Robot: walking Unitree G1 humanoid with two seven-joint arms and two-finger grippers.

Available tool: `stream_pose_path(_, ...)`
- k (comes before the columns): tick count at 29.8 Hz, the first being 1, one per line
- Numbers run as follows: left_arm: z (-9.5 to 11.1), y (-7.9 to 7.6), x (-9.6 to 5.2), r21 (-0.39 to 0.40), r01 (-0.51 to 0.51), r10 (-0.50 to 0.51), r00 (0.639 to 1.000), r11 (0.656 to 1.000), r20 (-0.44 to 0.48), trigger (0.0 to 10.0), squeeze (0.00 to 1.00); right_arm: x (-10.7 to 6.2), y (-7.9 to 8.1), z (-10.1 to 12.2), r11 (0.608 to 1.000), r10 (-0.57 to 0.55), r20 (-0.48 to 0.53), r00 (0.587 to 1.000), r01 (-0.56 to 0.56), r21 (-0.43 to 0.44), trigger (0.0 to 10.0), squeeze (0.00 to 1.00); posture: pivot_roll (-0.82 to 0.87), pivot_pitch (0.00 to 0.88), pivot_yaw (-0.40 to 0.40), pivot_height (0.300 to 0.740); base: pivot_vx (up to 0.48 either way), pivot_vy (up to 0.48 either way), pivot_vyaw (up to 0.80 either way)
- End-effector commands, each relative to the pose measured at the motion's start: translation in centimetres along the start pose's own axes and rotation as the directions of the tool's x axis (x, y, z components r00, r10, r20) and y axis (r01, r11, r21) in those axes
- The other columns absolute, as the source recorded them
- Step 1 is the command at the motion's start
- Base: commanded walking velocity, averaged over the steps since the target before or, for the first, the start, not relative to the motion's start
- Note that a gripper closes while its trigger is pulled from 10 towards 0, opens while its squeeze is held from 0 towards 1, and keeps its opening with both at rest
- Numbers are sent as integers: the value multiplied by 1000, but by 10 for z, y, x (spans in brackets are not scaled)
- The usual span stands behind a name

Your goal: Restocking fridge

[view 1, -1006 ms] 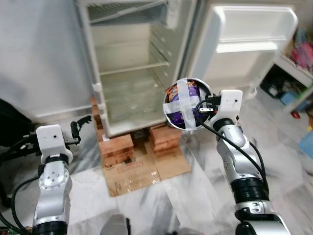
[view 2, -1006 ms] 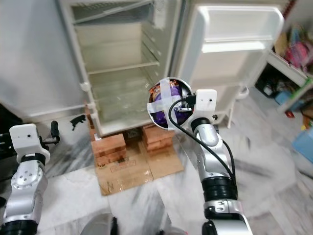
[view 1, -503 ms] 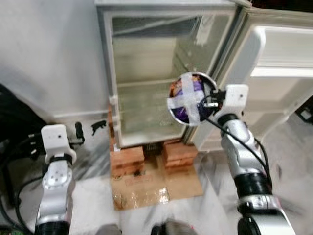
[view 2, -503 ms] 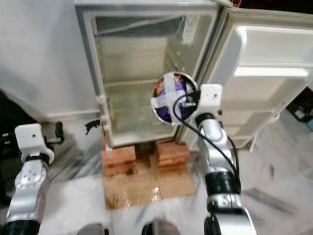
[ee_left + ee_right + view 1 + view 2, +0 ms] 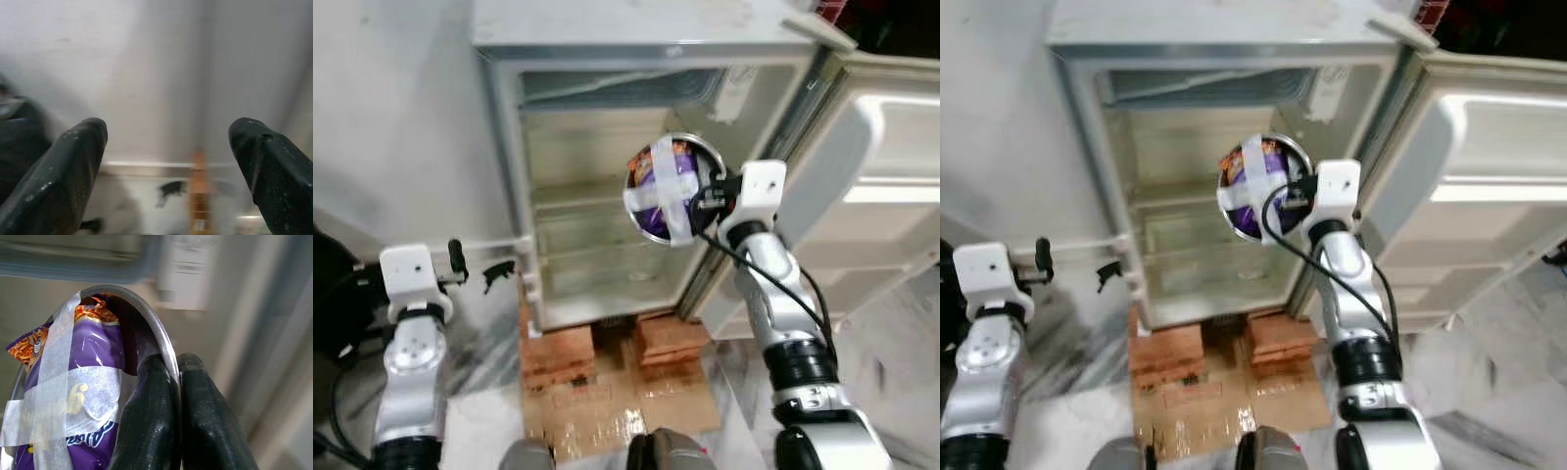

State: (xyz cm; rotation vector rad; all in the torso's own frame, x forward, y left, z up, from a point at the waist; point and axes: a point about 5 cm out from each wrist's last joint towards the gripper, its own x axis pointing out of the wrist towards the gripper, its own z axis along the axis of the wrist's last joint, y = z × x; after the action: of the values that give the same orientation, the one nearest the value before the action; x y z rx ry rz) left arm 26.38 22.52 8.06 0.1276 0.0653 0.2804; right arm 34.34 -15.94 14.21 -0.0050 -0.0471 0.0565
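The right claw (image 5: 171, 377) is clamped on the rim of a metal bowl (image 5: 674, 188), one finger inside the rim and one outside, pinching the edge. The bowl is held on its side with its mouth facing the camera, raised in front of the open fridge (image 5: 607, 196) at the level of the upper shelf (image 5: 578, 201). A purple snack bag (image 5: 93, 382) with an orange top edge sits inside the bowl, secured by two crossed strips of white tape (image 5: 664, 201) running over the mouth.

The fridge cabinet is open. Its door (image 5: 891, 196) is swung fully out on the robot's right. A freezer flap (image 5: 617, 88) hangs at the top of the cabinet. The fridge stands on two stacks of bricks (image 5: 558, 354), which rest on a sheet of cardboard (image 5: 617, 416) on the marble floor (image 5: 891, 352).

The left claw (image 5: 166, 147) is held low on the robot's left, near the wall (image 5: 391, 117) and well apart from the fridge opening. Its fingers (image 5: 63, 171) are spread wide with nothing between them.
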Motion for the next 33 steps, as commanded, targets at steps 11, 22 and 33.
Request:
stream_pose_path(11, 1, 8, -1, 0, -38, 38, 999, 999, 2, 10000, 0, 4, 5, 11, 1000, 15, 45, 999, -15, 2, 10000, 0, 50, 74, -105, 740, 331, 0, 0)
stream_pose_path(22, 0, 8, -4, -4, -44, 44, 999, 999, -9, 10000, 0, 9, 6, 11, 1000, 17, 37, 999, -17, 5, 10000, 0, 58, 79, -111, 740, 0, 0, 0)
stream_pose_path(33, -2, 10, -10, 9, -55, 56, 998, 998, -22, 10000, 0, 16, 9, 5, 994, -19, -20, 1000, 21, 107, 10000, 0, 82, 91, -124, 740, 0, 0, 0)
